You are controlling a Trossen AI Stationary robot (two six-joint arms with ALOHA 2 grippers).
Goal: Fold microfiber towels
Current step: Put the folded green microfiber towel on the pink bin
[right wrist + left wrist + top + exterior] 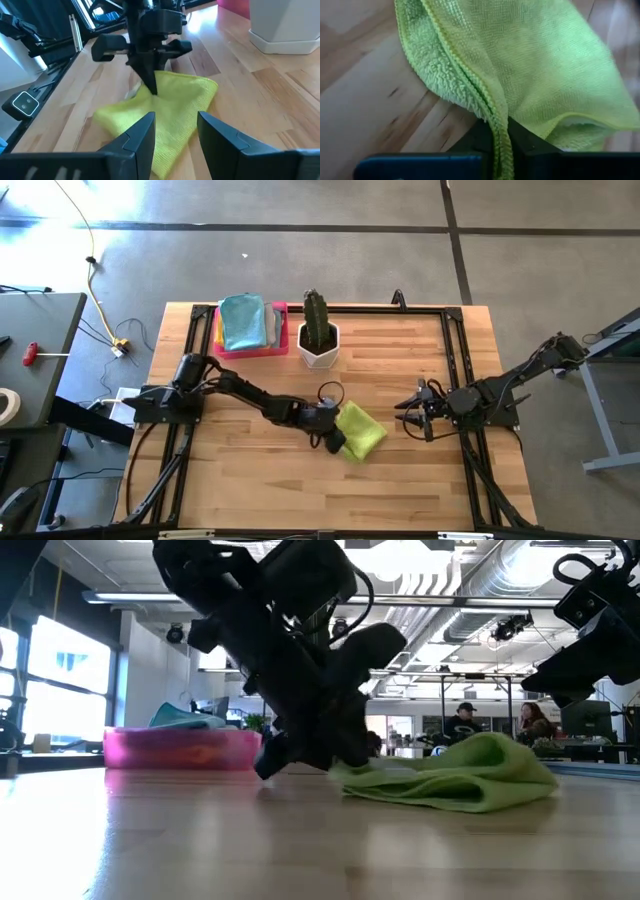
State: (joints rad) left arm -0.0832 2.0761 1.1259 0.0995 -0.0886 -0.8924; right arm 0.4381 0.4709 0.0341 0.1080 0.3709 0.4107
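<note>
So the left pincer point(334, 436) was down at the table, clenched on the hemmed edge of the lime green towel point(361, 430) — the left wrist view showed that stitched border running straight between its fingers. The towel lay rumpled near the middle of the table point(420, 490), already doubled over on itself.

To do the fold well, I'd say lift that pinched edge just enough to clear the wood, carry it across the rest of the cloth, and line the hems up before letting go. Dragging it low would probably just bunch it.

The right pincer point(419, 412) hovered just beside the towel with its fingers apart, holding nothing.

Room-wise it looked fine: bare wood toward the near side, while the white planter point(318, 346) and pink tray point(279, 348) sat close together at the back.
</note>
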